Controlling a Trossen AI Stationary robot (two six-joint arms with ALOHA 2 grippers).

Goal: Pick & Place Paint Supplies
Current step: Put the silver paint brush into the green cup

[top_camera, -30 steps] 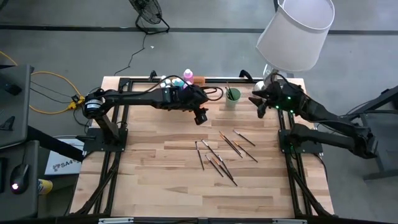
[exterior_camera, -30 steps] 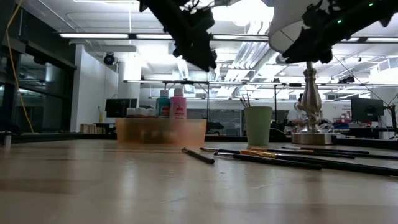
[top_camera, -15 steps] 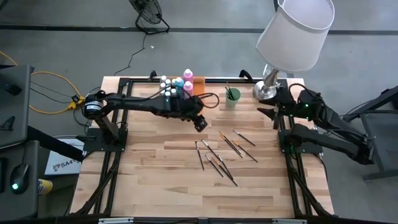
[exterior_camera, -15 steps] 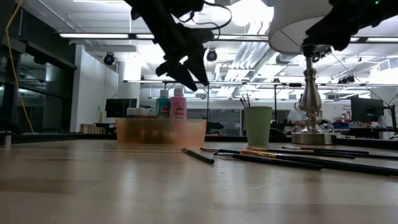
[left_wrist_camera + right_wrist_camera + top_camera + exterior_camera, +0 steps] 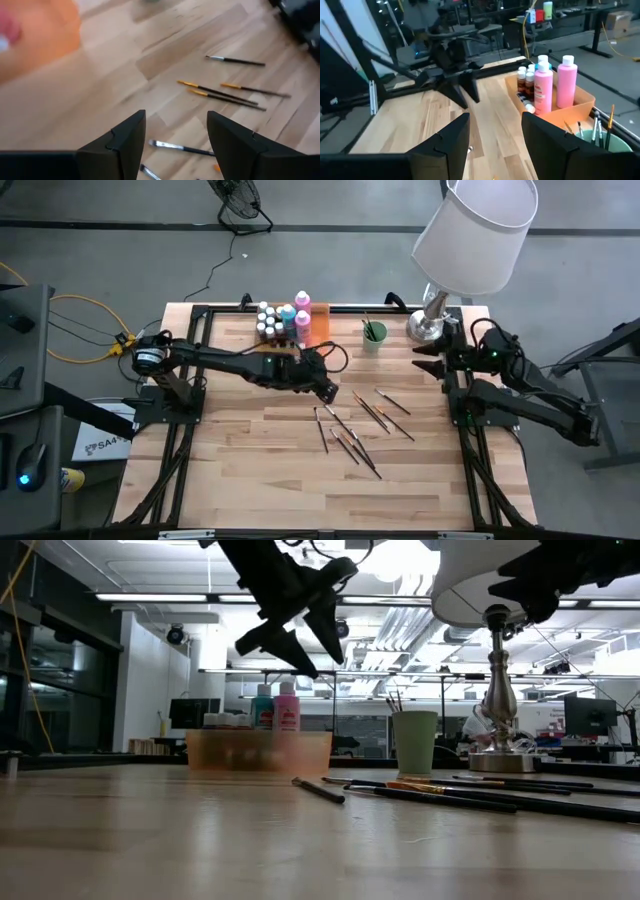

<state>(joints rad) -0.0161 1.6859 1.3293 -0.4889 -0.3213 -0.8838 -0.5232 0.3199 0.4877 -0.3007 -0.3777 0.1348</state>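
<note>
- Since a second ago the left gripper has swung off the orange tray toward mid-table; it hangs in the air above the nearest paintbrushes, its fingers parted and empty.
- The right gripper has shifted only a little near the table's right edge, by the lamp. It too is raised, with its fingers apart and nothing between them.
- The paintbrushes have not moved: about eight lie loose on the wood right of centre, in three small groups, and more stand in the green cup.
- The paint bottles stand together in the orange tray at the back edge: two tall pink ones, a blue one, and at least four small white-capped ones, the exact count hard to tell.
- The table is bare along its front and left side; the brushes lie well clear of every edge.
</note>
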